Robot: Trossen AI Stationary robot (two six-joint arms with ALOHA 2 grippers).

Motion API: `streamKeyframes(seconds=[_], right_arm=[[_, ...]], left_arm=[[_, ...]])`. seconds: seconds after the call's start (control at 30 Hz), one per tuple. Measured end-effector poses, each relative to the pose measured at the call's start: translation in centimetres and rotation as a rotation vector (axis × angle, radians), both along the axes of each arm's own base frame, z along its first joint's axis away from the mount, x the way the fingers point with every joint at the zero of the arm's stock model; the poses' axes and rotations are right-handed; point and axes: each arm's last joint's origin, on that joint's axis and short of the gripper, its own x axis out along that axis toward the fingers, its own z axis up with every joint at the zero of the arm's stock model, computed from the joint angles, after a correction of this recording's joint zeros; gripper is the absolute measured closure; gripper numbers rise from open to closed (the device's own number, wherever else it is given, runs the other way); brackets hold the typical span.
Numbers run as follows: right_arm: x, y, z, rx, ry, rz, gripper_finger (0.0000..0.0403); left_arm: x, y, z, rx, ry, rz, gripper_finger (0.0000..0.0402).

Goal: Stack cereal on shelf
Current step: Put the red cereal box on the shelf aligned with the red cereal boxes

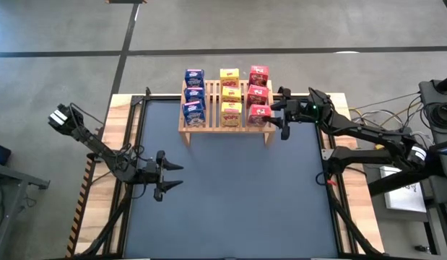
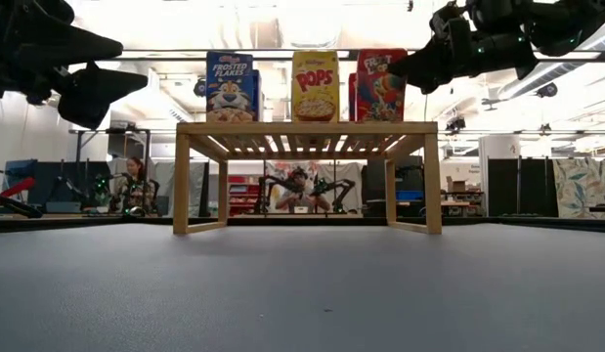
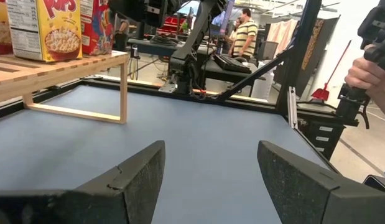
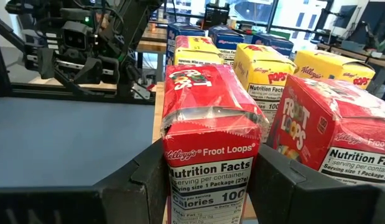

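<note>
Straddling a red Froot Loops box [image 4: 208, 143], right gripper [image 4: 208, 180] with fingers [image 4: 142, 186] set on both narrow sides, seemingly clamped or just about touching; cannot confirm firm squeeze, judged shut on it. Sitting at the front of the red column on the shelf [image 1: 224, 124], nearest the table edge side, as seen from above with right gripper [image 1: 281, 114] just beside the rack's right end. Looks light, hollow cardboard, thin clear wrap over top, so likely a bit slick and easy to crush or dent; best held low-to-mid on the two flat side panels, gentle force, not on the wrapped top. Next to it another red box [image 4: 335, 143] close, nearly touching, so little room for finger. Beyond: yellow Pops boxes [image 1: 230, 94] in middle column, blue Frosted Flakes boxes [image 1: 193, 94] in left column, all nine on the slats. Farther out: left gripper [image 1: 165, 175] hovering over the blue mat [image 1: 230, 195], well apart from rack, fingers spread wide, holding nothing. Task judged near done.
</note>
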Motion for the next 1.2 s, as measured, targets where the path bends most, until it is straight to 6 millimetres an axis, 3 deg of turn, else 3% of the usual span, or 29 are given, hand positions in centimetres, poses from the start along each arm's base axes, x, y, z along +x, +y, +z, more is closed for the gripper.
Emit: streamKeyframes(seconds=[0.5,0.97,1.2], right_arm=[[-0.3,0.2,0.3,0.012,-0.011,-0.013,0.0183],[-3.2,1.9,2.3,-0.032,-0.039,-0.144,0.0181],[-3.0,1.8,2.1,-0.007,-0.028,-0.143,0.0181]], left_arm=[[0.0,0.0,0.0,-0.012,-0.002,-0.001,0.0161],[0.0,0.0,0.0,-0.03,-0.003,-0.001,0.0161],[0.0,0.0,0.0,-0.026,-0.003,-0.001,0.0161]])
